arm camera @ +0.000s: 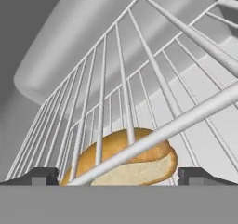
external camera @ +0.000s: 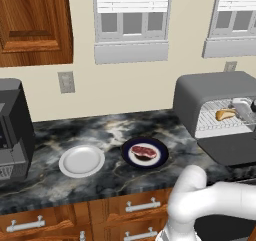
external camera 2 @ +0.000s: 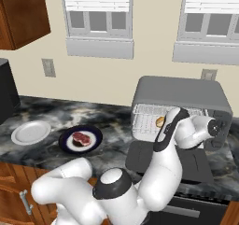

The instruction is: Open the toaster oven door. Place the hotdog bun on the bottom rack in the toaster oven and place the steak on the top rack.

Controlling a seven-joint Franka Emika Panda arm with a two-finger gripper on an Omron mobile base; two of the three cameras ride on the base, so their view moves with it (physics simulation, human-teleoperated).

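Observation:
The grey toaster oven (external camera: pixel 215 87) (external camera 2: pixel 179 91) stands at the right of the counter. Its door (external camera: pixel 230 150) (external camera 2: pixel 140 156) is folded down flat. Inside, the hotdog bun (external camera: pixel 226 114) (external camera 2: pixel 160 122) (arm camera: pixel 135 172) lies between the two wire shelves, apparently resting on the bottom rack (external camera: pixel 220 129). The top rack (external camera: pixel 220 105) is above it. My gripper (arm camera: pixel 122 174) (external camera: pixel 236 112) reaches into the oven, open wide, one fingertip on each side of the bun. In the hand view, rack wires cross in front of the bun. The red steak (external camera: pixel 143 151) (external camera 2: pixel 81 137) sits on a dark plate (external camera: pixel 159 160).
A white plate (external camera: pixel 81 160) (external camera 2: pixel 30 132) lies left of the steak's plate. At the far left stands a black boxy appliance (external camera: pixel 12 130). Wooden drawers (external camera: pixel 135 205) run under the counter's front edge. The open door ends short of that edge.

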